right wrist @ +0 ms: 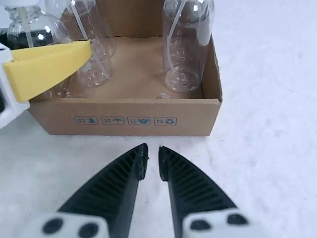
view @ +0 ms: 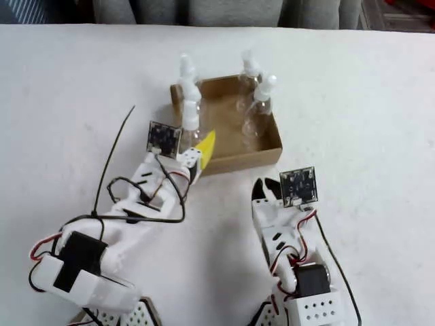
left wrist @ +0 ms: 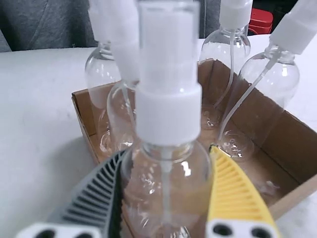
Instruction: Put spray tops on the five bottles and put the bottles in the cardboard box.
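— Two grippers on the list. Nearest one?
— Item 1, right gripper (right wrist: 152, 157): black fingers drawn almost together with a sliver of gap, nothing between them. It sits low over the white table (view: 353, 102), just short of the front wall of the cardboard box (right wrist: 124, 119).
— Next out?
— Item 2, left gripper (left wrist: 167, 151): one grey finger and one yellow, pinching the held bottle (left wrist: 166, 183) by its clear body from either side. The bottle is upright, with a white spray top (left wrist: 168, 114) fitted.
— Position of that bottle?
— At the near-left corner of the box, just past the front wall. I cannot tell whether its base touches the box floor.
— Box contents, then?
— Four clear bottles, all upright and all with white spray tops. Item 3, near-right bottle (view: 262, 102): stands by the right wall with its dip tube visible. Item 4, mid-left bottle (view: 192, 92): directly behind the held one along the left wall. Item 5, far-left bottle (view: 187, 68), and item 6, far-right bottle (view: 250, 71): both at the back corners.
— Total?
— Five bottles, five tops.
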`<state>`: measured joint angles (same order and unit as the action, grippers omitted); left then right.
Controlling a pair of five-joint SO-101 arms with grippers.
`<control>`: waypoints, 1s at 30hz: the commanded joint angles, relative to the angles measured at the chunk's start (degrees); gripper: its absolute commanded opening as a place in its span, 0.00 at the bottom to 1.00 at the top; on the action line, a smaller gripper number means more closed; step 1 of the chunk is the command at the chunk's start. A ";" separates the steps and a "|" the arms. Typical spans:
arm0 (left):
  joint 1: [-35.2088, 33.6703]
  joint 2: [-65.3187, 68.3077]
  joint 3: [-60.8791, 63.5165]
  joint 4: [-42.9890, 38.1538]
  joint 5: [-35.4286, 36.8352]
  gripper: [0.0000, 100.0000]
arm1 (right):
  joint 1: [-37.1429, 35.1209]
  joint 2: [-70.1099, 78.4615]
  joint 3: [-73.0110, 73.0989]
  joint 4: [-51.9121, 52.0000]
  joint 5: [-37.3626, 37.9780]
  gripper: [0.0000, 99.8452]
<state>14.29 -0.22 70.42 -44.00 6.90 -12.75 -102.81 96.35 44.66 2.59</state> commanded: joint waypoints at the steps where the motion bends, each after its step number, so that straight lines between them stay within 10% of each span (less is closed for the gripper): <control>1: 0.13 -0.31 0.18 -1.41 -0.44 0.02 | 0.75 -0.22 0.53 0.13 0.70 0.02; 11: 0.13 -0.40 -0.09 2.81 0.88 0.24 | 0.75 -0.22 0.53 0.13 0.70 0.02; 30: 0.22 -0.66 0.26 3.08 2.55 0.30 | 0.75 -0.22 0.53 0.13 0.70 0.02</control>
<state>13.93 -0.31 70.42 -41.63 8.48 -12.75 -102.81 96.35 44.66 2.59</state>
